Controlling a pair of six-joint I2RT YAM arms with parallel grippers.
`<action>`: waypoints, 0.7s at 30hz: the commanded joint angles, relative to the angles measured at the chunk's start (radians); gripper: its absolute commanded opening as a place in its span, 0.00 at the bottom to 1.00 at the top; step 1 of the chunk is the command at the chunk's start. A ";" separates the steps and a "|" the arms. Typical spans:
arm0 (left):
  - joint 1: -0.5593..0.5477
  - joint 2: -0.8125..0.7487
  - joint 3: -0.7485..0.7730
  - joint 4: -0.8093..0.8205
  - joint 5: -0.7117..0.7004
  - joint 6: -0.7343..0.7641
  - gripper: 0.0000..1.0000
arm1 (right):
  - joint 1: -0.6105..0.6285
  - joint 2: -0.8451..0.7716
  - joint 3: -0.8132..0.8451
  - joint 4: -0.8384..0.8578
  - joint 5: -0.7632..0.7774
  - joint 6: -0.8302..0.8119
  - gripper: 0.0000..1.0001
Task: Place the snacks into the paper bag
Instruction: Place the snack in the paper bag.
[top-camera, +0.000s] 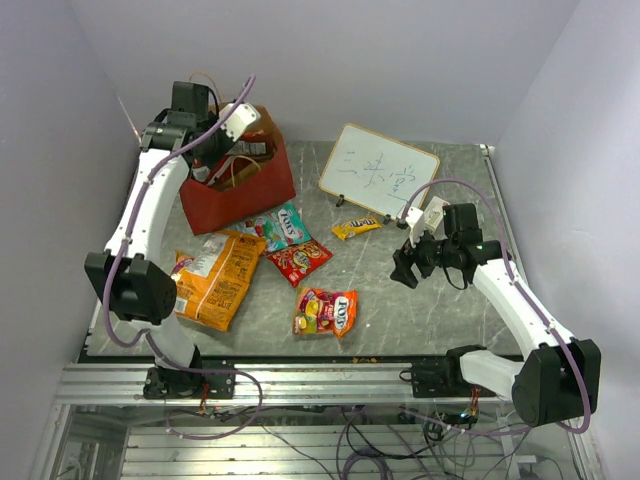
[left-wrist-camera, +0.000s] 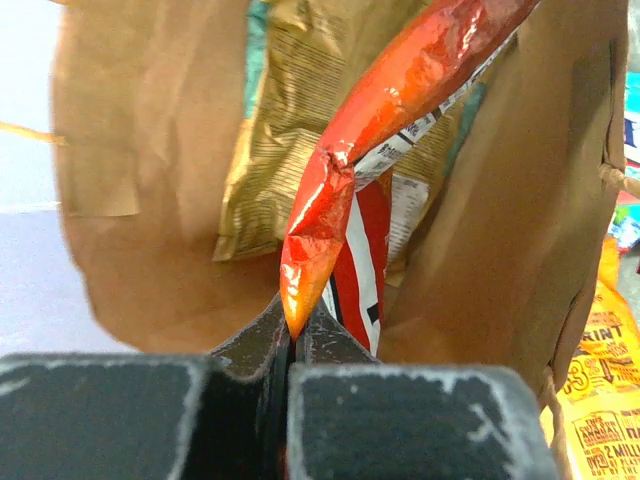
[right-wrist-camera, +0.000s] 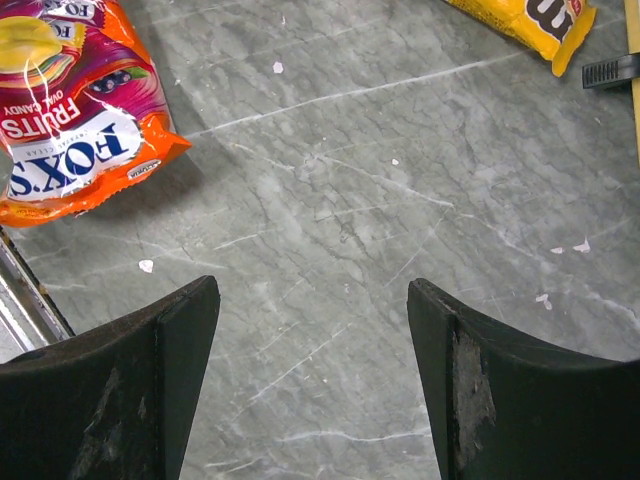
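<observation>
Top external view. Paper bag (top-camera: 245, 195): tall, red outside, standing mouth up at the far left of the table (top-camera: 430, 320), with tan loop handles. Left gripper (top-camera: 228, 160): down in the bag's mouth. Five snacks lie loose on the grey, veined, stone-look top:
- large orange chip bag (top-camera: 213, 280), crinkled and flat
- teal candy pack (top-camera: 287, 224)
- dark red pack (top-camera: 300, 260)
- Fox's pack (top-camera: 326, 311), glossy
- small yellow candy pack (top-camera: 357, 227), just beside the whiteboard (top-camera: 378, 168)

Right gripper (top-camera: 408, 265): over bare table, apart from every packet.

Left wrist view. Left gripper pinched tight on the corner of a shiny red-orange packet (left-wrist-camera: 390, 90). Its foil is creased and bowed, and it hangs between the bag's matt brown kraft walls. Behind it, a tan chip bag (left-wrist-camera: 275, 140), dull gold and wrinkled, already sits inside.

Right wrist view. Right gripper's black fingers are spread wide with nothing between them, only scuffed stone-look surface below. The Fox's pack lies off to one side and an end of the yellow candy pack shows at the far corner.

Progress, as judged: one snack bagged, one in the mouth awaiting release, five left on the table. That is under halfway.
</observation>
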 joint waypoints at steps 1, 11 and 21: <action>0.008 0.038 0.046 -0.040 0.076 -0.010 0.07 | -0.008 -0.008 -0.011 0.008 -0.002 0.000 0.76; 0.008 0.168 0.116 -0.143 0.131 -0.055 0.07 | -0.011 -0.008 -0.011 0.010 0.005 0.002 0.76; 0.008 0.193 0.115 -0.166 0.125 -0.059 0.19 | -0.010 -0.005 -0.012 0.011 0.007 0.003 0.76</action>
